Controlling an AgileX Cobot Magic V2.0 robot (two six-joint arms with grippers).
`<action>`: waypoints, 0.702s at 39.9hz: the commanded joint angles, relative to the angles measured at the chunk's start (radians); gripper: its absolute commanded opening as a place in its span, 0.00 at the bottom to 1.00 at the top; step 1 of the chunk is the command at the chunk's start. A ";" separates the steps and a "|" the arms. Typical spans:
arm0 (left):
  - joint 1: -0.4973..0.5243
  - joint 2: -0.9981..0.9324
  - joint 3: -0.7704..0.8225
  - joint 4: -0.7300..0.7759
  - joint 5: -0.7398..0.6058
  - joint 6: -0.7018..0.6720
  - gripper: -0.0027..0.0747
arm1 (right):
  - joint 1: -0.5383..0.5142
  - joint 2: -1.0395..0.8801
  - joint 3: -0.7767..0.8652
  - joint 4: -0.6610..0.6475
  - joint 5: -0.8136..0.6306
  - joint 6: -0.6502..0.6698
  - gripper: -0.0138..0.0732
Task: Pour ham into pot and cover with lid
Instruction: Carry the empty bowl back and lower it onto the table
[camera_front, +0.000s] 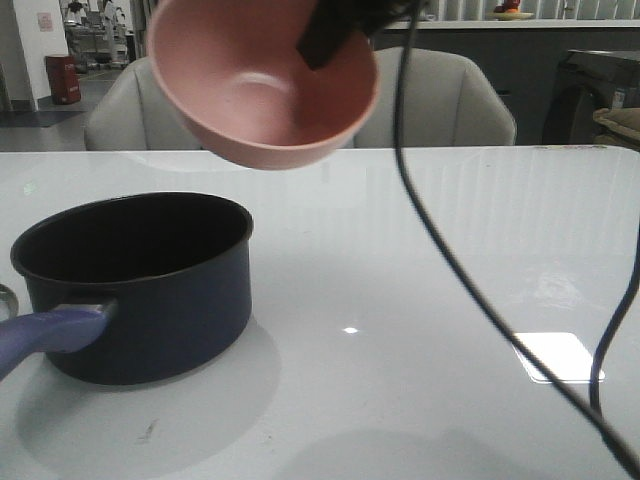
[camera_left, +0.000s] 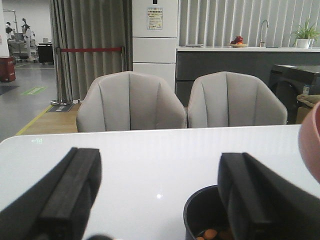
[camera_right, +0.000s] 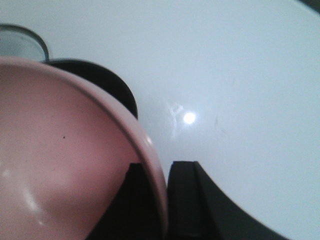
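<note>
The navy pot (camera_front: 150, 290) with its purple-blue handle (camera_front: 50, 330) stands at the front left of the white table. Ham slices (camera_left: 207, 234) lie on the bottom of the pot (camera_left: 197, 215) in the left wrist view; the front view hides them. My right gripper (camera_front: 330, 35) is shut on the rim of the salmon-pink bowl (camera_front: 260, 90), holding it tilted and empty high above the pot's right side. The right wrist view shows the fingers (camera_right: 182, 200) pinching the bowl's wall (camera_right: 65, 150). My left gripper (camera_left: 160, 170) is open and empty, near the pot. The glass lid's edge (camera_front: 5, 298) shows at far left.
A black cable (camera_front: 440, 250) hangs down across the right half of the table (camera_front: 380, 400). Two grey chairs (camera_left: 130, 102) stand behind the table's far edge. The lid (camera_right: 17, 42) lies just beyond the pot (camera_right: 100, 80) in the right wrist view.
</note>
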 joint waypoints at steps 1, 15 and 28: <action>-0.005 0.011 -0.026 -0.010 -0.085 -0.001 0.71 | -0.080 -0.051 -0.029 -0.058 0.069 0.113 0.32; -0.005 0.011 -0.026 -0.010 -0.085 -0.001 0.71 | -0.277 -0.012 -0.029 -0.210 0.327 0.341 0.32; -0.005 0.011 -0.026 -0.010 -0.085 -0.001 0.71 | -0.432 0.104 -0.029 -0.207 0.447 0.360 0.32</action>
